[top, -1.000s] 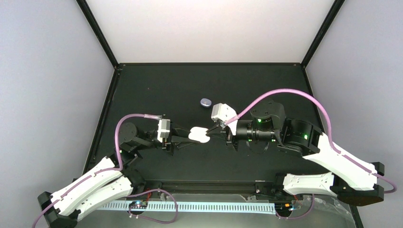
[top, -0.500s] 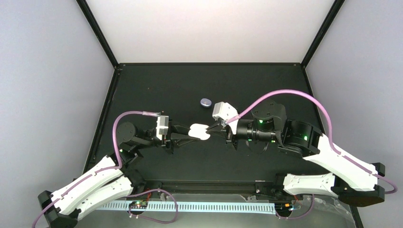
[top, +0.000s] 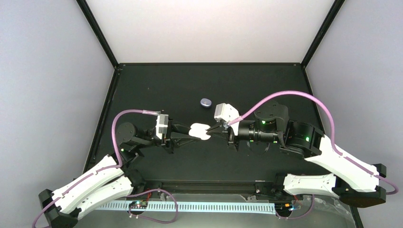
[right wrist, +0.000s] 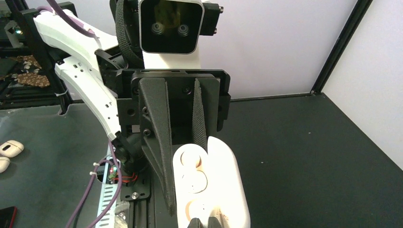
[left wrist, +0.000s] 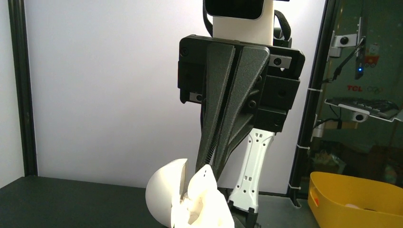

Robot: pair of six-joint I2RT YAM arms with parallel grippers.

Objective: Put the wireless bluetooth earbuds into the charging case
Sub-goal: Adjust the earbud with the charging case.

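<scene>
**Fig.** Over the black desk (top: 157, 85) the two arms faced each other. The left tool (top: 187, 134) was clamped on the open white case (right wrist: 223, 190). The right tool (left wrist: 209, 165) was closed tight, its tips at the case's mouth. Whether it pinched a bud we could not tell. We judged the chief risks to be a push from the right tool twisting the case in the left tool's narrow grip, or a small glossy bud slipping free and dropping to the desk. A closed purple case (top: 206, 102) lay on the desk beyond. The white case's wells (right wrist: 194, 180) showed round white forms, possibly seated buds; no purple bud was visible.
</scene>
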